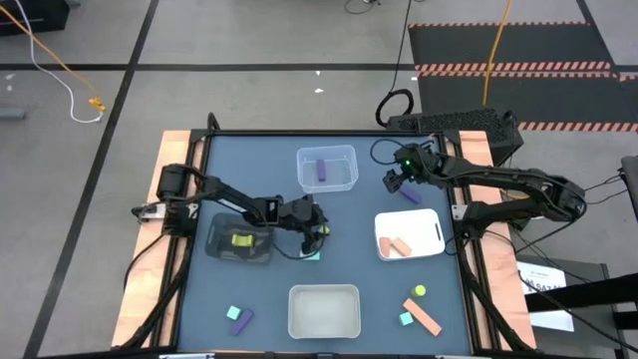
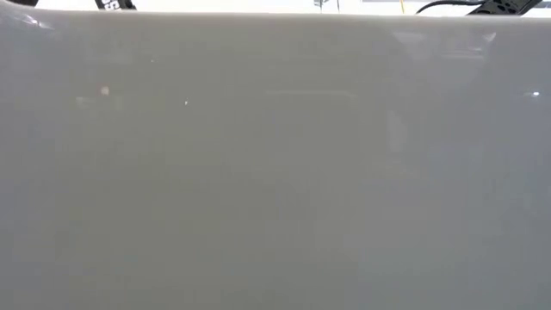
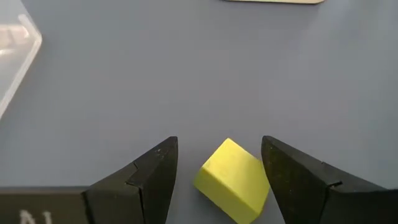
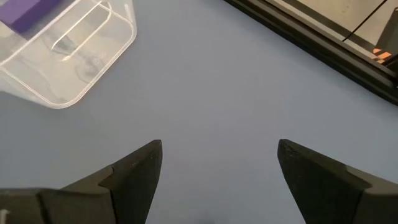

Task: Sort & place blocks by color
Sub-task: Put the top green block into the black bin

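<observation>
My left gripper (image 1: 319, 237) (image 3: 219, 142) is low over the table's middle and open. A yellow-green block (image 3: 233, 180) lies on the table between its fingers, turned askew to them; in the high view it is a small pale block (image 1: 311, 255). My right gripper (image 1: 394, 181) (image 4: 219, 143) hangs open over bare table near the far right, beside a loose purple block (image 1: 410, 195). The far clear tray (image 1: 326, 168) (image 4: 68, 62) holds a purple block (image 1: 321, 172). The white tray (image 1: 435, 231) holds orange blocks (image 1: 399, 245). The black mesh tray (image 1: 217, 245) holds a yellow-green block (image 1: 242, 239). My left gripper comes at the yellow-green block from above with a finger on either side. One corner of the block (image 3: 261, 169) lies close against one finger (image 3: 280, 174), with a gap at the other finger. I cannot tell whether it touches.
A pale tray (image 1: 323, 311) sits at the near edge and its wall (image 2: 275, 155) fills the low view. Loose blocks lie near left: teal (image 1: 234, 312) and purple (image 1: 243, 321). Near right lie a yellow-green disc (image 1: 420, 291), a teal cube (image 1: 406, 319) and an orange bar (image 1: 425, 317).
</observation>
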`<state>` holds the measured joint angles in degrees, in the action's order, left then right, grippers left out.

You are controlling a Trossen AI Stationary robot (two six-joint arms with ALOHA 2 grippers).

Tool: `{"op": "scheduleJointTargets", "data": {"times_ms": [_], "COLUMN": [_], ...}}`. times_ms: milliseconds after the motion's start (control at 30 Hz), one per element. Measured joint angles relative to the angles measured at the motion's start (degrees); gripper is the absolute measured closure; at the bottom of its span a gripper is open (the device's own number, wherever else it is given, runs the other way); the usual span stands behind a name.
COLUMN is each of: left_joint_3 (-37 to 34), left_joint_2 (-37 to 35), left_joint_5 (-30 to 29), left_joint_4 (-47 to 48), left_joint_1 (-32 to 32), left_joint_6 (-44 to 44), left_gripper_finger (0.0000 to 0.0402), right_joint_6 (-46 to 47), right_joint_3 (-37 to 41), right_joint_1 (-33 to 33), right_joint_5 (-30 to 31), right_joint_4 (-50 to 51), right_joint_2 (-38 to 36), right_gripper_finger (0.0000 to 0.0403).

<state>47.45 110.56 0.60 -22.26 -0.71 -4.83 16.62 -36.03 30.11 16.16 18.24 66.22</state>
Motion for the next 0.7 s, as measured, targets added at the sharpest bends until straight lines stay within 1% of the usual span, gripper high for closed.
{"op": "scheduleJointTargets", "data": {"times_ms": [100, 367, 433, 533, 667, 700], "left_joint_3": [-0.03, -0.17, -0.14, -0.14, -0.24, -0.25], "left_joint_2": [0.04, 0.13, 0.15, 0.22, 0.22, 0.22], "left_joint_5": [1.35, 1.56, 1.97, 1.01, 0.74, 0.91], "left_joint_4": [0.78, 3.96, 4.28, 4.29, 4.12, 4.11], "left_joint_1": [0.04, 0.25, 0.19, 0.49, 0.6, 0.59], "left_joint_6": [-1.86, -6.66, -7.73, -8.29, -8.27, -8.34], "left_gripper_finger": [0.017, 0.017, 0.0176, 0.0207, 0.0276, 0.0282], "right_joint_6": [-0.44, -1.07, -1.33, -1.51, -1.51, -1.51], "right_joint_3": [0.0, 0.0, 0.0, 0.0, 0.0, 0.0], "right_joint_1": [-0.02, -0.2, -0.2, -0.2, -0.2, -0.2], "right_joint_5": [0.0, 0.0, 0.0, -0.02, -0.02, -0.02], "right_joint_4": [0.02, 0.02, 0.05, 0.04, 0.04, 0.04], "right_joint_2": [0.0, 0.0, 0.0, 0.0, 0.0, 0.0], "right_gripper_finger": [0.0094, 0.0094, 0.0094, 0.0094, 0.0094, 0.0094]}}
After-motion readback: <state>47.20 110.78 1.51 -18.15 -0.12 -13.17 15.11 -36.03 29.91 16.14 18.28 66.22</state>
